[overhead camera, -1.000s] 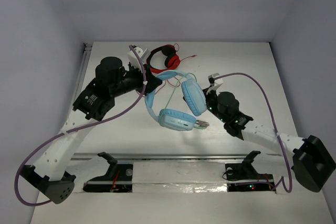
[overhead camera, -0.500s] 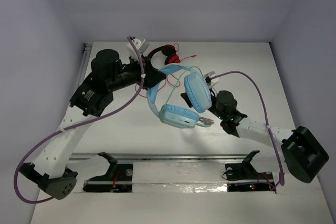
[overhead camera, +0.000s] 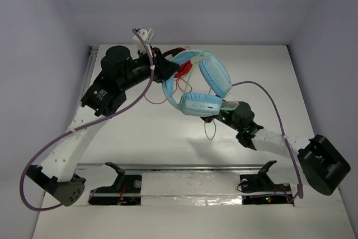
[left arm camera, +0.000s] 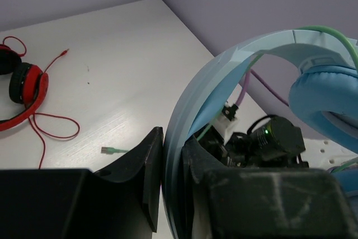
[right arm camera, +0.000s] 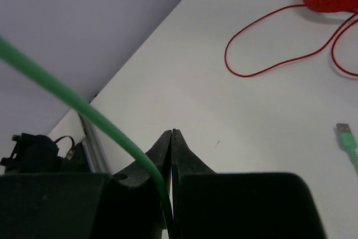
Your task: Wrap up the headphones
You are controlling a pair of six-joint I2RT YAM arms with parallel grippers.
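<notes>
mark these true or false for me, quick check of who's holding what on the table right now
1. The left gripper is shut on the wide headband of the light-blue over-ear headphones. True.
2. The right gripper is open with nothing between its fingers. False: it is shut on the thin green cable.
3. The smaller red-and-black headphones are clamped in a gripper. False: they lie on the white table, with no gripper on them.
4. The red cable lies in loose loops on the table. True.
</notes>
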